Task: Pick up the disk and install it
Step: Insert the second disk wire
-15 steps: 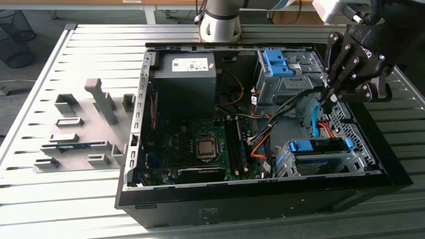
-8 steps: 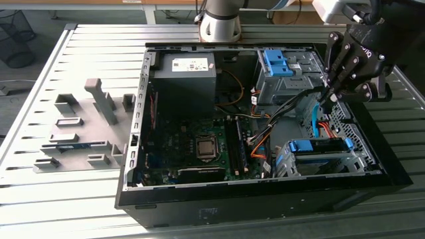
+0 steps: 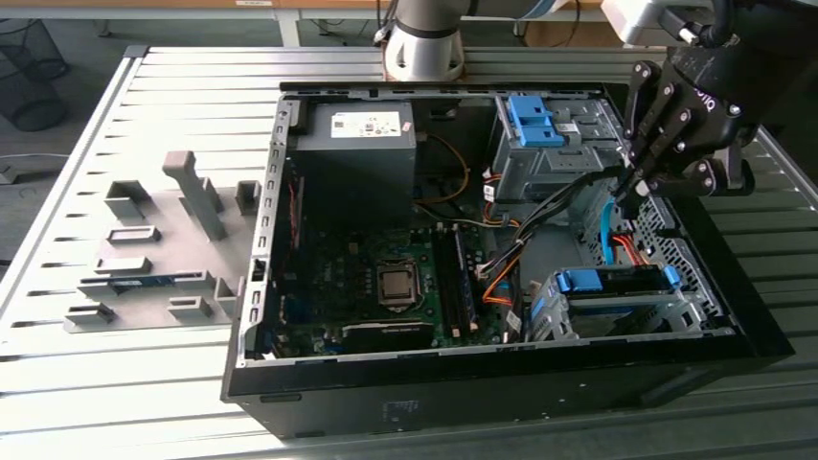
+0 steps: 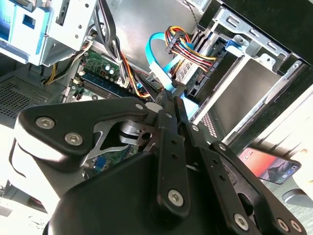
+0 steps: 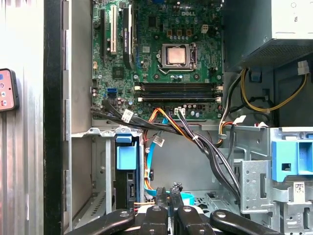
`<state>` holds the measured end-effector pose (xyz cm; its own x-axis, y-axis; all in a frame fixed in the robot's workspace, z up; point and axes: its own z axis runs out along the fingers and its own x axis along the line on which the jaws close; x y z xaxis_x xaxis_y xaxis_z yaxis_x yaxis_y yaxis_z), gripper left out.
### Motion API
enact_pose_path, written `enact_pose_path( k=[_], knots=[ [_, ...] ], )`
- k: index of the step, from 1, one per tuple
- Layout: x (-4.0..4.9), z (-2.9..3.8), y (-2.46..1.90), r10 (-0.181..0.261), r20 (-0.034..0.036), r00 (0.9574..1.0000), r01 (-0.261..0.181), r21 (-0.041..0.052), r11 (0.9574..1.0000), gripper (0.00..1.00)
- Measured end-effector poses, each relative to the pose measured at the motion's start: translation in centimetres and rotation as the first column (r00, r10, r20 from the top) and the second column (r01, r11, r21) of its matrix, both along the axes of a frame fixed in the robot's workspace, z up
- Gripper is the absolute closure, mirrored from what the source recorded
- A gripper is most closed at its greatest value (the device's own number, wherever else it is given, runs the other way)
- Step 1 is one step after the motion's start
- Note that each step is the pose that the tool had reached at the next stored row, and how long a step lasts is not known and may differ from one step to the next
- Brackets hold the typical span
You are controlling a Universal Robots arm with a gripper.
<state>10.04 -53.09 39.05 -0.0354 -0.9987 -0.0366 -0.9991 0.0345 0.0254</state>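
Observation:
The disk, silver in its bright blue caddy, sits in the drive cage at the near corner of the open computer case, on the exterior view's right. The first wrist view has the caddy's blue end standing in that cage. My gripper hangs over the case's right side, between the two drive cages and above the disk. Its fingers are shut with nothing between them, as both wrist views show. The fingertips are close to a light blue cable and coloured wires.
A bare blue bracket sits in the far cage. The dark power-supply box and motherboard take up the case's left part. A grey slotted fixture lies on the table left of it. A phone lies outside the case.

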Motion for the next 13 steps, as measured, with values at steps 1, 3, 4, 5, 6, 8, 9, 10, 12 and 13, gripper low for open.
enact_pose_path(
  k=[1,3,4,5,6,8,9,10,12,13],
  knots=[
    [0.0,0.0,0.0,0.0,0.0,1.0,0.0,-0.0002,1.0,0.82],
    [0.01,-0.02,0.01,0.0,0.0,1.0,0.0,-0.0003,1.0,0.75],
    [0.02,-0.03,0.02,0.0,0.0,1.0,0.0,-0.0004,1.0,0.75],
    [0.05,-0.04,0.04,0.0,0.0,1.0,0.0,-0.0004,1.0,0.75],
    [0.09,-0.06,0.05,0.0,0.0,1.0,0.0,-0.0004,1.0,0.75],
    [0.13,-0.11,0.11,0.0,0.0,1.0,0.0,-0.0043,1.0,0.75],
    [0.14,-0.15,0.16,0.0,0.0,1.0,0.0,-0.0113,0.9999,0.75],
    [0.15,-0.21,0.25,0.0,0.0001,1.0,0.0,-0.0186,0.9998,0.75],
    [0.17,-0.34,0.52,0.0,0.0001,1.0,0.0,-0.0302,0.9995,0.75],
    [0.18,-0.4,0.64,0.0,0.0001,1.0,0.0,-0.0332,0.9994,0.75]
  ],
)
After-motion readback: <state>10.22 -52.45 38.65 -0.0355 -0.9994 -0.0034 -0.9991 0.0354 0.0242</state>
